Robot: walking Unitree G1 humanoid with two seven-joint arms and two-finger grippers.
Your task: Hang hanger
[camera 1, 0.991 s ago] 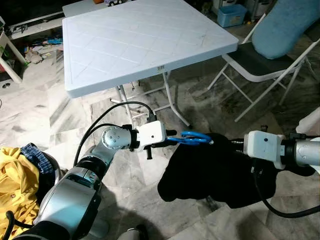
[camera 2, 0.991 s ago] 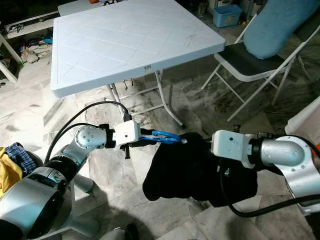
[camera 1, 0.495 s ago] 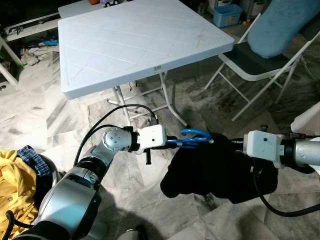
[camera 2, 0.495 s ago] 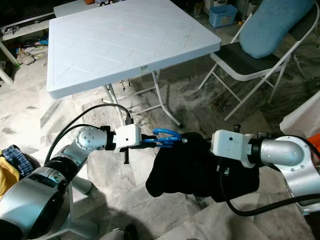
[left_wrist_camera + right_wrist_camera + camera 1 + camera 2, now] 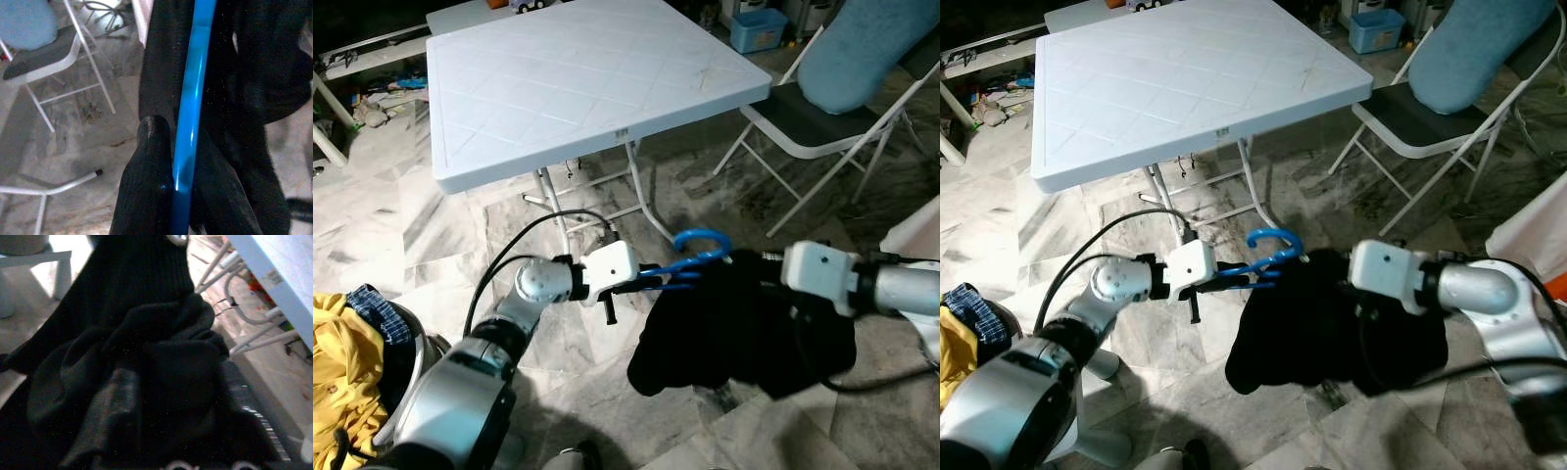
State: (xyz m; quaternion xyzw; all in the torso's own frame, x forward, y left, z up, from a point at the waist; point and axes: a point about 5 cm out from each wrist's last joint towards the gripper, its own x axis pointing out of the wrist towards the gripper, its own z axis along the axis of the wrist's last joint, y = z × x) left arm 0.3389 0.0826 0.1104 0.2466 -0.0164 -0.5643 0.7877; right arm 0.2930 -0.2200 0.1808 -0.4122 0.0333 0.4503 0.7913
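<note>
Blue plastic hanger [image 5: 690, 257] runs lengthwise straight out from the left gripper [image 5: 646, 280], whose fingers [image 5: 146, 161] are clamped on its bar, hook uppermost, while your right gripper, its grip hidden, supports the black garment [image 5: 734, 328] above the floor.

Marble floor [image 5: 431, 225] carrying white folding counter [image 5: 578, 78], folding chair [image 5: 803, 127] standing beside, yellow clothes [image 5: 342, 362] lying w/ other laundry

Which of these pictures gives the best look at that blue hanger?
The left eye view: the blue hanger shows its curved hook standing above the black garment, with the left gripper closed on it. The right eye view shows much the same. The left wrist view shows just a blue bar between the fingers. In the right wrist view, dark cloth hides it.
</note>
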